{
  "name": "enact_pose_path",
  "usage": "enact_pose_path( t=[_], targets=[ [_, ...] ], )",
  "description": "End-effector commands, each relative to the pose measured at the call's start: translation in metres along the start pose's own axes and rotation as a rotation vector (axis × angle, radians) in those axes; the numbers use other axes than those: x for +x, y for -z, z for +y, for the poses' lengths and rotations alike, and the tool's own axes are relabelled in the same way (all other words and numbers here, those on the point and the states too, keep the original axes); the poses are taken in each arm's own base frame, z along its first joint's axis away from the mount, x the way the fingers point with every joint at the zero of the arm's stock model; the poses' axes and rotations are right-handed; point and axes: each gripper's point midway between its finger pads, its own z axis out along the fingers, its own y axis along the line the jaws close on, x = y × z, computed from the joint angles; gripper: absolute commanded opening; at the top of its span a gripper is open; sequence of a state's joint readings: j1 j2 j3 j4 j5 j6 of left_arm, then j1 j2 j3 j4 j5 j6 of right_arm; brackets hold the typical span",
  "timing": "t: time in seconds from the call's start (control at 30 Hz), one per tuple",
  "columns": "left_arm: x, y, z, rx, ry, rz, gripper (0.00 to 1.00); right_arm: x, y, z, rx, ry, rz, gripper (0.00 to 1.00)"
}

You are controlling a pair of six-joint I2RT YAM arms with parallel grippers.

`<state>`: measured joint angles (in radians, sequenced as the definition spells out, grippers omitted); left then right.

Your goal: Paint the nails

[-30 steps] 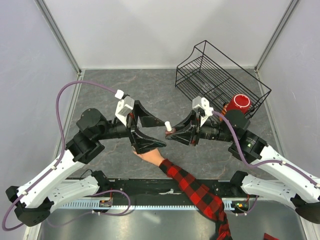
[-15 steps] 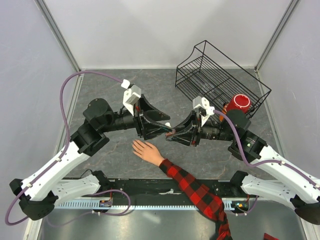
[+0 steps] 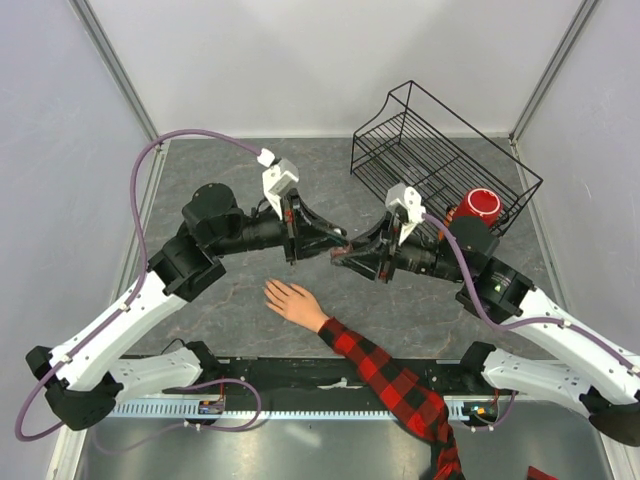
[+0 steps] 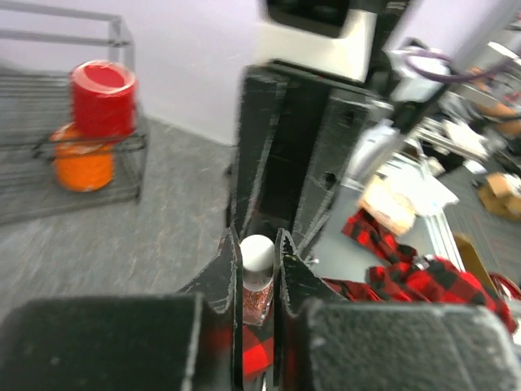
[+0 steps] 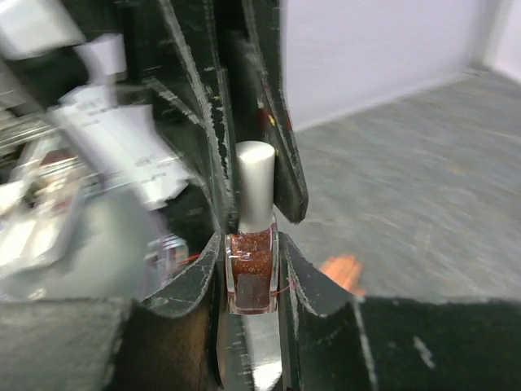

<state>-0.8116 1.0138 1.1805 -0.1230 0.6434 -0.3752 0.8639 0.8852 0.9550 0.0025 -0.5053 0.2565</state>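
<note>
A tiny bottle [image 5: 251, 277] of glittery dark red polish with a white cap [image 5: 255, 183] is held upright above the table. My right gripper [image 5: 249, 244] is shut on its glass body. My left gripper [image 4: 258, 244] is shut on the cap [image 4: 258, 252], and the two grippers meet tip to tip at mid-table, left gripper [image 3: 335, 243] against right gripper [image 3: 343, 258]. The pale hand [image 3: 290, 300] lies flat with spread fingers just below and left of them. Its nails are too small to make out. A red-and-black plaid sleeve [image 3: 390, 380] runs to the near edge.
A black wire rack [image 3: 440, 150] stands at the back right, tilted, with a red cup [image 3: 480, 205] at its near corner. In the left wrist view the red cup [image 4: 102, 98] sits over an orange object [image 4: 81, 167]. Grey walls close in both sides.
My left gripper swung right, away from above the hand, reached the bottle's cap and closed on it. The right gripper kept hold of the bottle and barely moved.
</note>
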Motion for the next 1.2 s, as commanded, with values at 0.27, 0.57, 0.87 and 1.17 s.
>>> enact_pose_path(
  t=[0.27, 0.57, 0.87, 1.17],
  targets=[
    [-0.014, 0.005, 0.122, -0.881, 0.099, -0.053, 0.02, -0.01, -0.007, -0.084, 0.963, 0.26, 0.021, 0.0],
    [-0.03, -0.005, 0.056, -0.441, 0.057, -0.087, 0.75, -0.005, -0.016, -0.024, 0.461, 0.239, -0.048, 0.0],
    [-0.036, 0.034, -0.012, -0.069, 0.05, -0.187, 0.93, 0.008, 0.003, 0.023, 0.104, 0.127, 0.012, 0.0],
    [-0.021, 0.023, -0.036, 0.162, 0.076, -0.114, 0.84, -0.014, 0.012, 0.037, -0.027, 0.053, -0.053, 0.0]
  ],
)
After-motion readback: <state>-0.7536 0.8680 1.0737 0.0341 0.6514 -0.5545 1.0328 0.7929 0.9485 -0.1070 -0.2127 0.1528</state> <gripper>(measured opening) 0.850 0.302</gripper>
